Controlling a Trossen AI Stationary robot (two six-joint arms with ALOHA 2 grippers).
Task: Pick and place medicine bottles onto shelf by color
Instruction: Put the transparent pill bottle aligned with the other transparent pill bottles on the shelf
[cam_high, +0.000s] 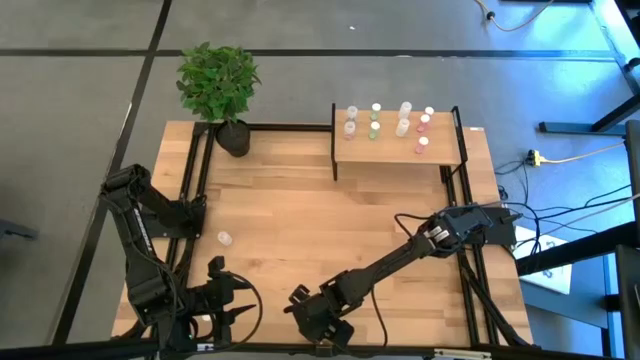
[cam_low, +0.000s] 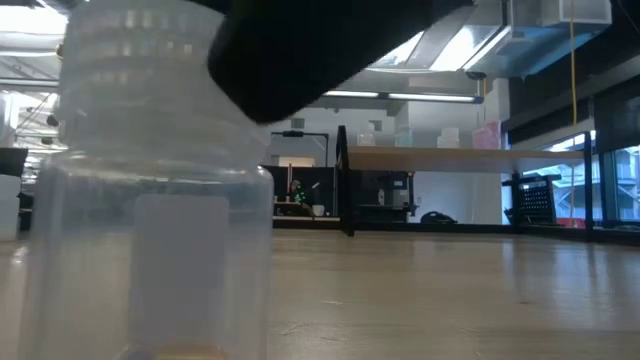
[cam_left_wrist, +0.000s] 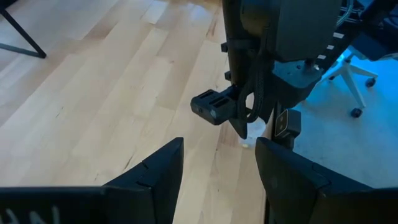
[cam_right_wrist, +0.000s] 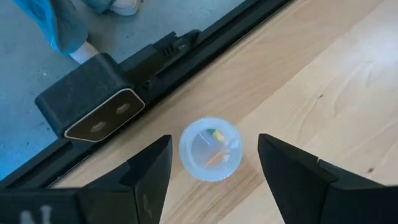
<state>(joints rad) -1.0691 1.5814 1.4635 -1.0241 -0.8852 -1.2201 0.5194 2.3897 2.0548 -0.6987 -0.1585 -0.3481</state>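
The right gripper hangs open over one small bottle at the bottom edge of the table.

In the high view, the right arm reaches down to the bottom middle of the frame, and its two fingers stand apart with the bottle between them, not touching it. The bottle stands upright, just beside a small dark camera box at the table's edge. The left gripper waits at the lower left, and its fingers are open with nothing in them. One more loose bottle stands on the table left of the middle. The shelf sits at the upper right and holds a group of bottles. A plant stands at the upper left.
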